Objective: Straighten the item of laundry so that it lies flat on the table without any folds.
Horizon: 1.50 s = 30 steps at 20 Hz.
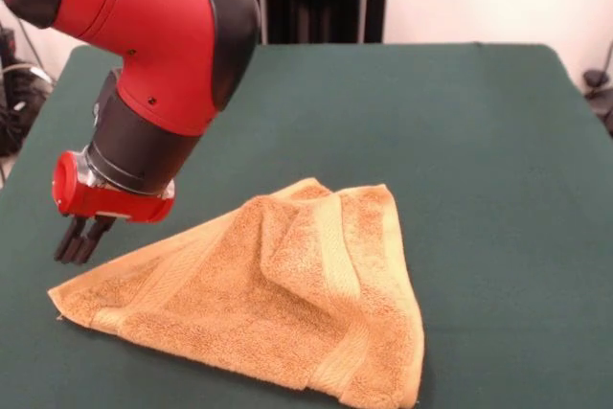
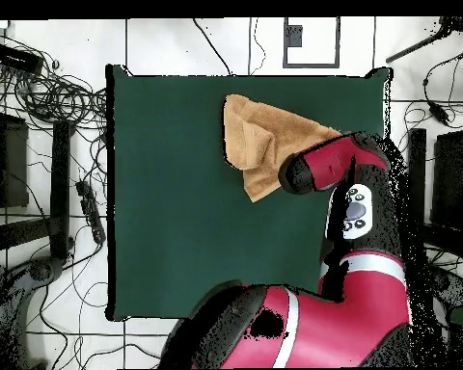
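Orange-tan terry towel (image 1: 278,304) is lying bunched in a rough triangle on the dark green felt table (image 1: 460,141), a fold ridge running up its middle and one paler band doubled over. I'm reading the job as partly done at best: nothing's flat yet, and the folded flap needs pulling out. I'm seeing the black-fingered gripper (image 1: 81,239) on the red arm hanging just above the table, right beside the towel's pointed corner. Jaws are looking nearly closed and empty, not touching cloth. Overhead, the arm is covering that corner.
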Each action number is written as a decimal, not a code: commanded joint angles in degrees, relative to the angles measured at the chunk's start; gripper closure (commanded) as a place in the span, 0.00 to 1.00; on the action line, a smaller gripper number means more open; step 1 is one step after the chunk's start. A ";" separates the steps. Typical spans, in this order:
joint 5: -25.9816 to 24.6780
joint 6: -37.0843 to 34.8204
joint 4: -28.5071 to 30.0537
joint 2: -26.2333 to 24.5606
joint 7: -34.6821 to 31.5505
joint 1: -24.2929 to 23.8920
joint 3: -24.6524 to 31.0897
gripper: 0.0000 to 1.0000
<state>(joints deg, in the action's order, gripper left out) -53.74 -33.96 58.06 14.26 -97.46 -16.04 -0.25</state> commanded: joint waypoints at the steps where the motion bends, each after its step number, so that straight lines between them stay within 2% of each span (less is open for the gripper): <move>1: 0.25 1.41 3.61 2.33 4.01 -1.44 1.49 1.00; 8: 3.23 -2.30 6.14 4.98 8.20 -2.68 4.47 1.00; 14: 7.95 -3.63 11.94 9.92 12.16 -5.20 8.81 1.00; 19: 12.72 -3.71 16.93 12.32 16.93 -9.62 15.03 1.00; 30: 17.56 -4.81 22.22 14.07 18.06 -14.72 23.36 1.00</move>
<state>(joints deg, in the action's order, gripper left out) -39.87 -33.99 68.74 28.84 -97.35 -30.75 10.98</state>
